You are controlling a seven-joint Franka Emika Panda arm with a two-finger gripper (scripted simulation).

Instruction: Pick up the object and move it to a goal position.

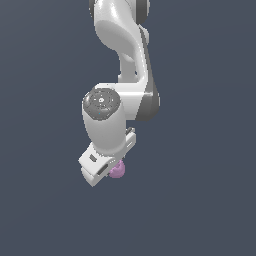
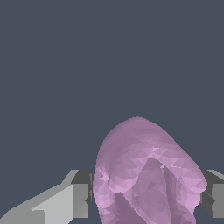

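Note:
The object is a small lumpy pink-purple blob (image 1: 117,171) that peeks out from under the white gripper in the exterior view. In the wrist view it fills the space between the two fingers as a large bumpy pink mass (image 2: 144,175). My gripper (image 1: 111,172) sits over it, with one finger (image 2: 81,199) against one side of the blob and the other finger (image 2: 214,197) against the other side. The jaws look closed on the blob. The fingertips are hidden in the exterior view by the hand.
The white arm (image 1: 125,60) comes down from the top of the exterior view. All around is a plain dark blue-grey ground (image 1: 200,200) with no other objects or markers in view.

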